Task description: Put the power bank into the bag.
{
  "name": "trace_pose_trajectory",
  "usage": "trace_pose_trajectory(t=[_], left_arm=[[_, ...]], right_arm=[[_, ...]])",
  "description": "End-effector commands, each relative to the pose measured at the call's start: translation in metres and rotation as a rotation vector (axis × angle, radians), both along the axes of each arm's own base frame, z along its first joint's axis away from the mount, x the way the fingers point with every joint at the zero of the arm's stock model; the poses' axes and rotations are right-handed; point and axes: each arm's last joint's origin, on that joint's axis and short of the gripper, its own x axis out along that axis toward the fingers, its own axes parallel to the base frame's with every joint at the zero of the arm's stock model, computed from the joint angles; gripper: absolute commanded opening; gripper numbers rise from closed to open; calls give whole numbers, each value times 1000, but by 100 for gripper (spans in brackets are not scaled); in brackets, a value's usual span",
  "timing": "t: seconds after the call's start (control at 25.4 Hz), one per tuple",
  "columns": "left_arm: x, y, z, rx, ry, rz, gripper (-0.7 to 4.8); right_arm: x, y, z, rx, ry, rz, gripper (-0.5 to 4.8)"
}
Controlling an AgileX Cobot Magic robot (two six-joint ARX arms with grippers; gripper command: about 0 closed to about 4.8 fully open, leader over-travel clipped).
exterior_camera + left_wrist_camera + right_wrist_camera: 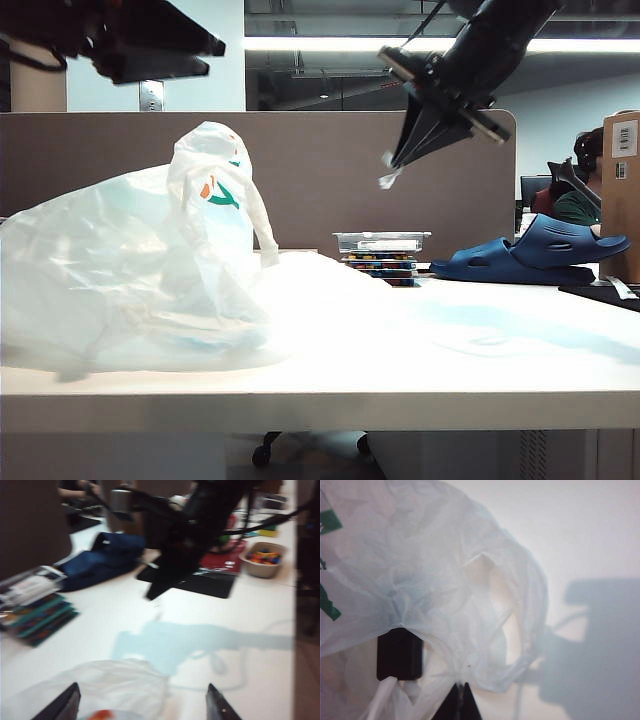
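The white plastic bag [130, 270] lies crumpled on the left of the table, its green and orange logo facing the camera. In the right wrist view the black power bank [400, 652] shows among the bag's [445, 570] folds, partly covered by film. I cannot tell whether it is fully inside. My right gripper [392, 165] hangs high above the table's middle, shut, with a small white scrap at its tips; its tips [461, 692] are pressed together. My left gripper [205, 55] is raised at the top left, open, above the bag [115, 685], with nothing between its fingers [144, 700].
A blue foam clog [540, 250] and a stack of clear boxes [382, 255] stand at the back of the table. A brown partition [300, 170] runs behind them. The left wrist view also shows a black mat [210, 582] and a bowl of coloured pieces [262, 560].
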Motion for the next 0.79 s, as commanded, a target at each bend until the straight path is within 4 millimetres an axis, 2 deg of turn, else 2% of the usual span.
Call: trace_pose_trajectory(t=[0.04, 0.12, 0.2, 0.24, 0.28, 0.32, 0.67, 0.71, 0.79], left_arm=[[-7, 5, 16, 17, -65, 165, 304], [-12, 9, 24, 28, -96, 286, 295], [-17, 13, 31, 33, -126, 395, 228], [-19, 15, 36, 34, -145, 461, 167], [-24, 20, 43, 37, -179, 560, 62], [-31, 25, 50, 30, -207, 632, -5], [-59, 38, 75, -13, -304, 832, -6], [-64, 40, 79, -24, -316, 879, -6], [-68, 42, 81, -28, -321, 924, -6]], right_arm=[[-4, -10, 14, -33, -55, -39, -8], [-7, -20, 22, -61, -88, -68, -9], [-11, -27, 31, -95, -121, -104, -8], [-13, -32, 36, -105, -137, -111, -9], [-18, -41, 45, -124, -167, -144, -9], [-23, -50, 55, -132, -197, -176, -9], [-60, -96, 106, -182, -354, -371, -9], [-72, -104, 118, -194, -390, -410, -9], [-84, -112, 128, -205, -425, -448, -9]])
